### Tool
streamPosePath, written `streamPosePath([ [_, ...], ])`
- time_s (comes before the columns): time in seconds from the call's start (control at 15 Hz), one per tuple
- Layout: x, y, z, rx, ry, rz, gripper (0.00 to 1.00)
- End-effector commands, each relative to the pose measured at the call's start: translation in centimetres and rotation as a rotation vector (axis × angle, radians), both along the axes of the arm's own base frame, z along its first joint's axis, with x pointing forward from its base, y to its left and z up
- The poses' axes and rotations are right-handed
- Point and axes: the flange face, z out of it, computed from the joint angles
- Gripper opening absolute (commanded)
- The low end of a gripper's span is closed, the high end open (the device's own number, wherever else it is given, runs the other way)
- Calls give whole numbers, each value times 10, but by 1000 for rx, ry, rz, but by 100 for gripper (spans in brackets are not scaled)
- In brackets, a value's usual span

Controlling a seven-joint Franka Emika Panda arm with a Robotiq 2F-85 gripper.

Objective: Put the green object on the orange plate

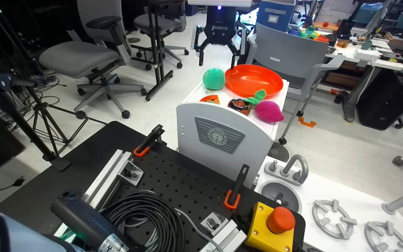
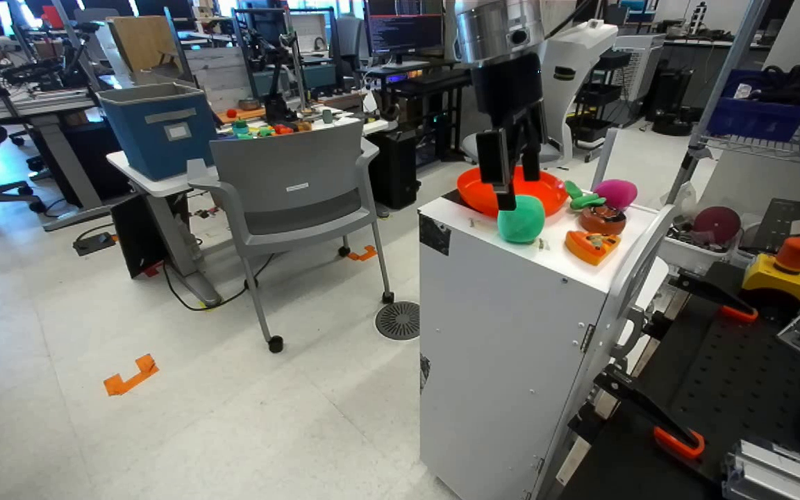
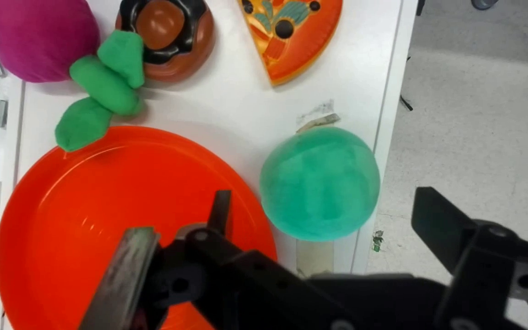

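Observation:
The green object, a smooth teal-green ball (image 1: 213, 79), rests on the white cabinet top beside the orange plate (image 1: 254, 79). Both also show in an exterior view as the ball (image 2: 521, 222) and the plate (image 2: 472, 189). My gripper (image 1: 217, 64) is open and empty, pointing down above the ball. In the wrist view, the open gripper (image 3: 323, 191) has the ball (image 3: 320, 184) in the gap between its fingers, apart from both. Its left finger is over the edge of the plate (image 3: 108, 197), its right finger over the floor beyond the cabinet edge. The plate holds nothing that I see.
A magenta ball (image 3: 39, 39) with green leaves (image 3: 106, 85), a brown donut (image 3: 200, 41) and a toy pizza slice (image 3: 296, 36) lie near the plate and ball. A grey back panel (image 1: 219, 136) rises at one end of the cabinet top. A grey chair (image 2: 296, 187) stands nearby.

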Motion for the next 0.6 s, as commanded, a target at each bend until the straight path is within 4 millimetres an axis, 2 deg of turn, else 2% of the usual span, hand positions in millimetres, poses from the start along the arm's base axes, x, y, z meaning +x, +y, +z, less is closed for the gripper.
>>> streamPosePath([
  [0.0, 0, 1, -8, -31, 32, 19, 100],
  [0.53, -3, 2, -18, -42, 70, 18, 100],
])
